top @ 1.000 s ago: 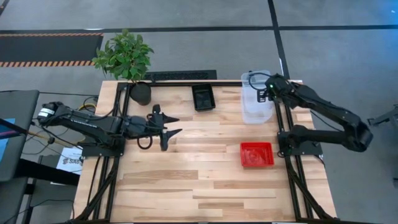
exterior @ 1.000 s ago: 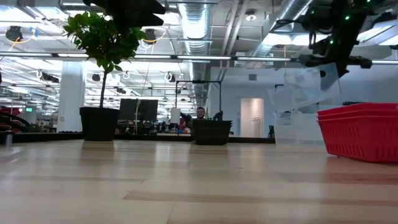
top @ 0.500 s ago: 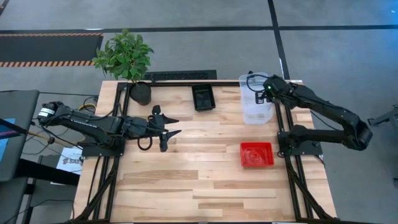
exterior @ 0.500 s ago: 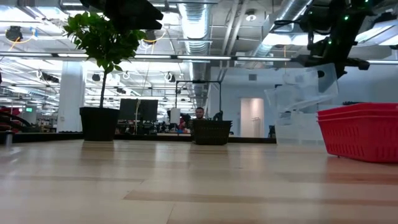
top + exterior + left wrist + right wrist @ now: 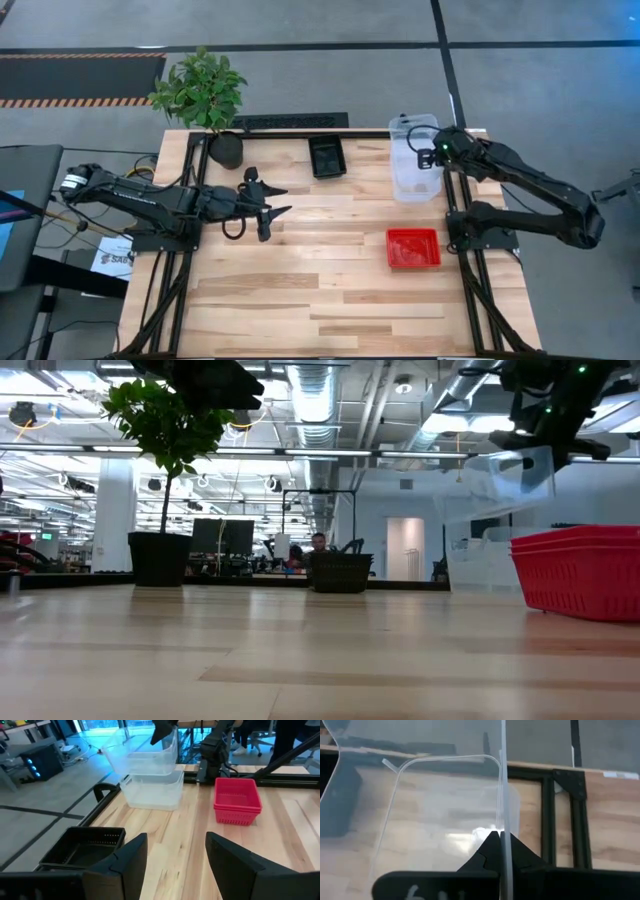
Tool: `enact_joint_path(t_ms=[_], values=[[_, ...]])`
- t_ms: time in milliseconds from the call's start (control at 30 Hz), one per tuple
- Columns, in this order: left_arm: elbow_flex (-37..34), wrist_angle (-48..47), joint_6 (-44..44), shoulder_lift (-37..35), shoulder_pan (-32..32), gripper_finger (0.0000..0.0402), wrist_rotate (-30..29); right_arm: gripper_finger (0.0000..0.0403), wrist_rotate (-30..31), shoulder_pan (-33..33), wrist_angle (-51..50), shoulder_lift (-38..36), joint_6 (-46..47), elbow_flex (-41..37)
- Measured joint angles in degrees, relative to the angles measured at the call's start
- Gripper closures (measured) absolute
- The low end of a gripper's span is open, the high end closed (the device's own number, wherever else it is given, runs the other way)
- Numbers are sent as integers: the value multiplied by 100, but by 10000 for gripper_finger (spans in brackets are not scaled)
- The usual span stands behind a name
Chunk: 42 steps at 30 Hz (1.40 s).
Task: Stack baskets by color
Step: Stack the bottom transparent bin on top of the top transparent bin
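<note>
High view: a clear basket (image 5: 412,140) is held by its rim in the pinched right claw (image 5: 428,156), lifted above another clear basket (image 5: 482,563) standing at the bench's (image 5: 300,300) far right. Compared with a second ago, the held basket has been carried slightly toward the right edge and levelled out, where it was tilted before. The left claw (image 5: 272,199) is kept hovering over the bench's left middle, fingers spread wide, unchanged. The black basket (image 5: 327,155) and red baskets (image 5: 413,248) are unmoved.
</note>
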Motion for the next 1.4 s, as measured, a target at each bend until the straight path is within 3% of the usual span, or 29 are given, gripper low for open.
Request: enact_joint_path(t_ms=[333,767,1400], values=[[0,3,-11,2,-2,214,4,390,151,190,-561,139,472,-1],[0,2,-107,2,-2,214,155,387,149,168,206,164,480,-804],[0,26,-175,2,-2,214,168,189,181,170,188,160,227,-520]])
